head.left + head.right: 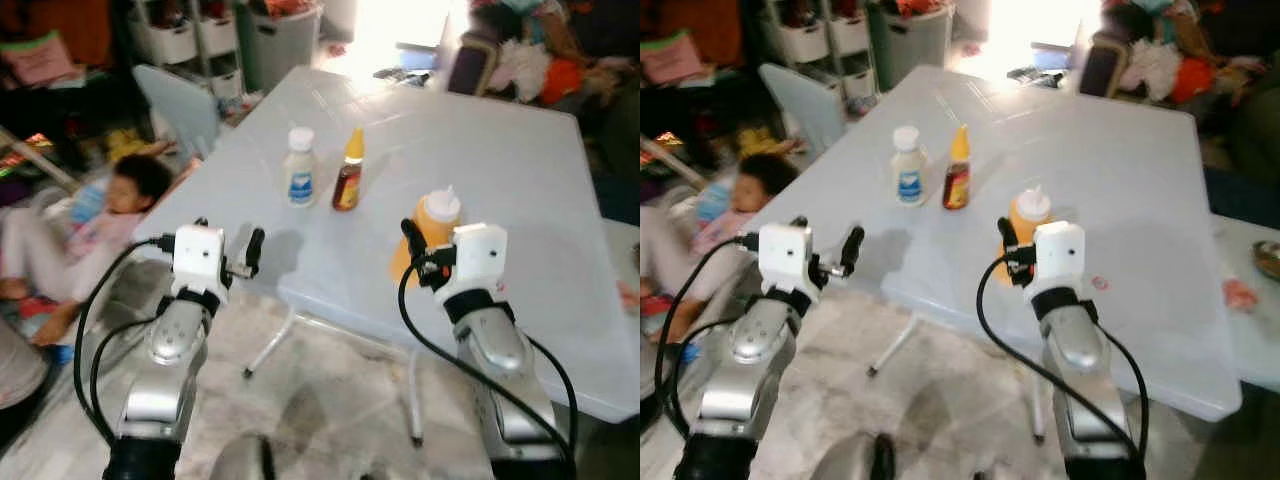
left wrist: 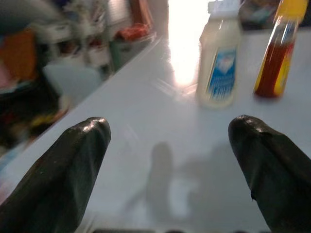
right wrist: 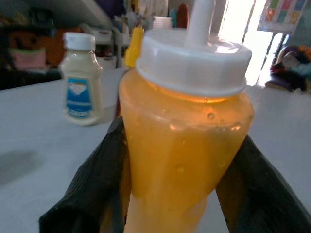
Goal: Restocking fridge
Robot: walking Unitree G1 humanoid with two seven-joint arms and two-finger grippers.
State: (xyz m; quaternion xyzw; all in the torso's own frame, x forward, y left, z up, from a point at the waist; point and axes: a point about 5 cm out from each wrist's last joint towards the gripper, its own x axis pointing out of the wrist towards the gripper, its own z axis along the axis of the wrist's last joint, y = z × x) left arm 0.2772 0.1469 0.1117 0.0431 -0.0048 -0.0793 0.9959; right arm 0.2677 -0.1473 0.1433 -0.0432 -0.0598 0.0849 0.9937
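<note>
right claw clamped on the orange bottle at the tabletop's near edge

the orange squeeze bottle with a white nozzle cap stands upright near the front edge of the pale tabletop. the right claw has a black finger pressed against each side of it, squeezing the soft body in at the waist, as the right wrist view shows. the bottle's base seems to sit on the tabletop, though the fingers hide the very bottom.

further back on the tabletop, to the robot's left of the orange bottle, stand two more bottles just beside each other: a white bottle with a blue label and white cap, and a slim brown sauce bottle with a yellow cap. both are upright and well apart from the held one.

the left claw hovers at the tabletop's near left corner with its fingers spread wide apart and nothing between them, aimed toward the white and brown bottles.

beyond the tabletop's left side a child lies on the floor among scattered things; a grey bin and white drawers stand at the back
</note>
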